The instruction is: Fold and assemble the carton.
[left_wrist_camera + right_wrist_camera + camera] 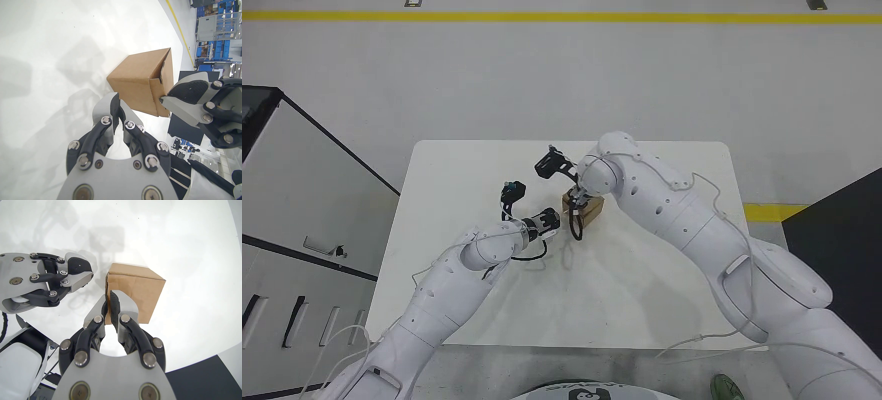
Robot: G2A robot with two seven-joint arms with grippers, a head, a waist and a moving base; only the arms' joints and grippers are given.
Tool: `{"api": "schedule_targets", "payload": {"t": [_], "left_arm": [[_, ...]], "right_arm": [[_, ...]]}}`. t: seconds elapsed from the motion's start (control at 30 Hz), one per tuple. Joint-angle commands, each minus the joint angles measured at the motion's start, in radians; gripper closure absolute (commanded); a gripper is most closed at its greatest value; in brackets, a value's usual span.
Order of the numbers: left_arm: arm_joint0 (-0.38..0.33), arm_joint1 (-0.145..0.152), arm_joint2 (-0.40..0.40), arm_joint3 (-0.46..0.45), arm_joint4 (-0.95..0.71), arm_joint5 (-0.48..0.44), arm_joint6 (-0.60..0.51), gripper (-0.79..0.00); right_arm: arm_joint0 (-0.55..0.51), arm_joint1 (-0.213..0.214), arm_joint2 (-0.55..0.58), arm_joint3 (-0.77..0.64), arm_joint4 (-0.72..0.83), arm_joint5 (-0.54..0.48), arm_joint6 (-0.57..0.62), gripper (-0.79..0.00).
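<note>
A small brown carton [589, 208] stands folded into a cube near the middle of the white table [662, 290]. In the left wrist view the carton [136, 81] has a loose side flap with a slit along one edge. My right gripper [109, 295] is shut on that flap edge of the carton [143, 289], and from the other wrist the same gripper [163, 98] pinches the flap corner. My left gripper [118, 102] is shut with nothing in it, its tips just beside the carton's lower corner. Seen from the right wrist, the left gripper [90, 276] sits a short gap from the carton.
Both arms meet over the table's centre, with bare tabletop around the carton on every side. A grey cabinet [302, 200] stands off the table's left edge. A dark panel [842, 230] stands off the right edge.
</note>
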Motion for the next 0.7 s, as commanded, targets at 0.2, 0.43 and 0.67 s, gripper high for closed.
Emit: {"api": "schedule_targets", "payload": {"t": [0.2,0.43,0.67], "left_arm": [[0.0,0.0,0.0,0.0,0.0,0.0,0.0,0.0],[0.0,0.0,0.0,0.0,0.0,0.0,0.0,0.0],[0.0,0.0,0.0,0.0,0.0,0.0,0.0,0.0]], "right_arm": [[-0.01,-0.009,0.001,0.012,-0.003,-0.005,0.012,-0.132],[-0.009,-0.013,0.025,0.033,0.02,-0.006,0.006,-0.163],[-0.012,-0.006,0.09,0.069,0.1,-0.003,-0.003,-0.077]]}}
